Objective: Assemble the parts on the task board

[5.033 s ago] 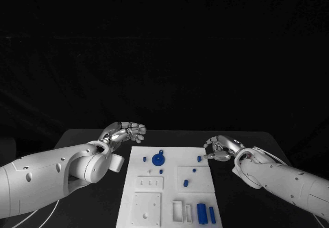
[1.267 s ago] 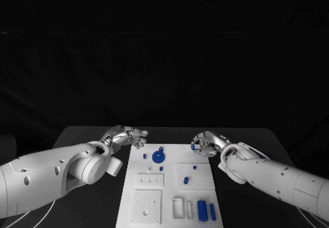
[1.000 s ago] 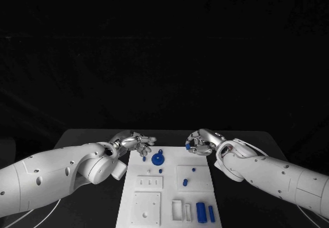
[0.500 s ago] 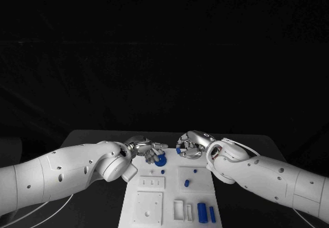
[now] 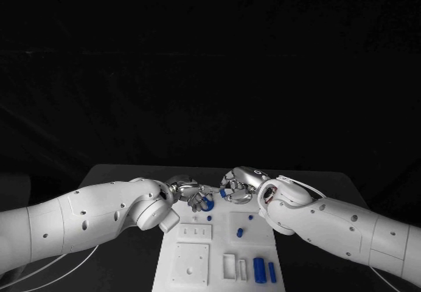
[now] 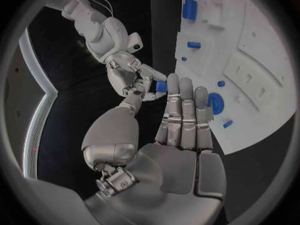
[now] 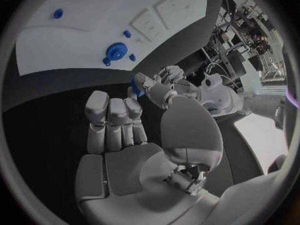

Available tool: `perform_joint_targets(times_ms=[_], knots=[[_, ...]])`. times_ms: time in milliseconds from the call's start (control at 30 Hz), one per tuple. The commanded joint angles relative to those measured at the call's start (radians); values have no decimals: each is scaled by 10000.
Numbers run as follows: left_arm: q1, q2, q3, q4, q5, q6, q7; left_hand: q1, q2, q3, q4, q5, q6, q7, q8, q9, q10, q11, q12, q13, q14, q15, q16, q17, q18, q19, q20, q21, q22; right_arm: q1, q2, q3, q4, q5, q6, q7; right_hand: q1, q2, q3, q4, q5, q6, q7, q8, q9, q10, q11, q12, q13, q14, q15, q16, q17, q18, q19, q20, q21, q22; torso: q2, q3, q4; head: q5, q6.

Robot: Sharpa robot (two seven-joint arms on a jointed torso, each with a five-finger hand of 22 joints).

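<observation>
Both hands meet over the far end of the task board (image 5: 198,255). Our right hand (image 5: 235,184) pinches a small blue part (image 6: 161,86) at its fingertips; the left wrist view shows this clearly. Our left hand (image 5: 186,189) has fingers extended side by side, nothing visibly held, only partly open, hovering near the round blue part (image 5: 204,204) on the board. It looks like a handover or a joint placement, though we cannot tell which. To do it well, we'd keep the pinch firm, line the part up before releasing it, and keep the left fingers clear of the round part. Other blue parts (image 5: 259,269) sit at the near end.
</observation>
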Motion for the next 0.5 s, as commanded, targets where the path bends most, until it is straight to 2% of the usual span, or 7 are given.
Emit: perform_joint_targets(times_ms=[33, 167, 500], knots=[[7, 33, 6, 18, -174, 176, -196, 70, 145, 3, -33, -31, 22, 52, -81, -13, -100, 1, 43, 44, -82, 16, 52, -39, -30, -97, -512, 4, -12, -2, 18, -1, 85, -202, 196, -119, -65, 25, 73, 4, 66, 425, 331, 57, 138, 53, -18, 37, -3, 14, -88, -58, 14, 861, 66, -34, 42, 113, 8, -7, -14, 20, 5], [7, 71, 6, 38, -210, 236, -251, 204, 235, 2, -179, -25, 54, 58, -88, -13, -136, 4, 38, 107, -98, 34, 64, -94, -34, -117, -491, 14, -16, -3, 43, -1, 166, -220, 184, -131, -73, 26, 82, 2, 87, 425, 331, 53, 139, 59, -19, 40, 2, 16, -89, -60, 13, 861, 70, -35, 40, 110, 7, -13, 11, 5, -18], [7, 110, 7, 43, -218, 202, -293, 271, 364, -2, -280, -13, 53, 64, -113, -21, -161, 11, 29, 157, -110, 45, 76, -142, -39, -131, -477, 18, -25, -6, 97, -1, 364, -222, 217, -142, -91, 22, 94, -6, 123, 425, 330, 47, 143, 52, -20, 30, -6, 18, -91, -66, 12, 861, 76, -36, 35, 105, 11, -28, 5, 43, -34]])
